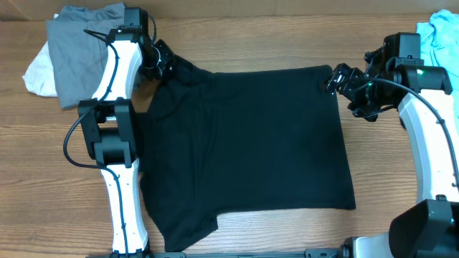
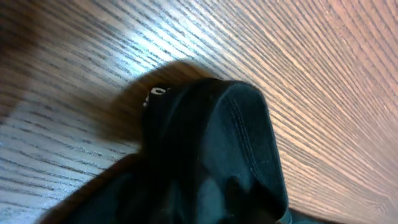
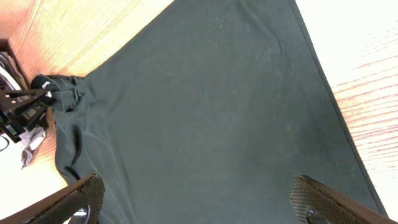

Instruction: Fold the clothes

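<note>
Found black shirt (image 1: pixel 251 136) flat on table (image 1: pixel 387 215), long axis arm to arm, left gripper (image 1: pixel 159 61) at far-left corner (grip unclear, cloth bunched), right gripper (image 1: pixel 336 77) wide open over far-right corner.

Gripper (image 3: pixel 199 190) spread wide above black shirt (image 3: pixel 211 93).

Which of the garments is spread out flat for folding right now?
The black shirt, spread across the middle of the table. The grey garment lies folded on top of the white garment at the left, the light blue garment at the right edge.
</note>
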Controlling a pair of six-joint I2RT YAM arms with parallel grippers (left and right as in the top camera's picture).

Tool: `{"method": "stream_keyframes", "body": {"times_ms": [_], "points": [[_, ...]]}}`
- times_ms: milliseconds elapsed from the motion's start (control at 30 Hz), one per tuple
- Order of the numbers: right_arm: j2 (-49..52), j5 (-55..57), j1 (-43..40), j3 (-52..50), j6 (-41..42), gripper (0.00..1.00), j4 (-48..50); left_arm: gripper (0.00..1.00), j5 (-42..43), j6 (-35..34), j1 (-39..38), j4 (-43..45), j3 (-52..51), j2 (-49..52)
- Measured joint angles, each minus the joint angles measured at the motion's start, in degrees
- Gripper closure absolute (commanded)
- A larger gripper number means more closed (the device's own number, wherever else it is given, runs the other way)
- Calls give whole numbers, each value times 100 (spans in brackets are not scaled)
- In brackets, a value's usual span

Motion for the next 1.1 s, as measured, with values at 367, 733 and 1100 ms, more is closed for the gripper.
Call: {"method": "stream_keyframes", "body": {"times_ms": [367, 733, 1100], "points": [[0, 2, -2, 0, -2, 0, 0, 96, 219, -57, 0, 433, 0, 0], [0, 2, 0, 0, -2, 0, -7, 88, 317, -225, -188, 1054, 0, 0], [0, 2, 0, 0, -2, 0, -76, 60, -184, -203, -627, 1193, 0, 0]]}}
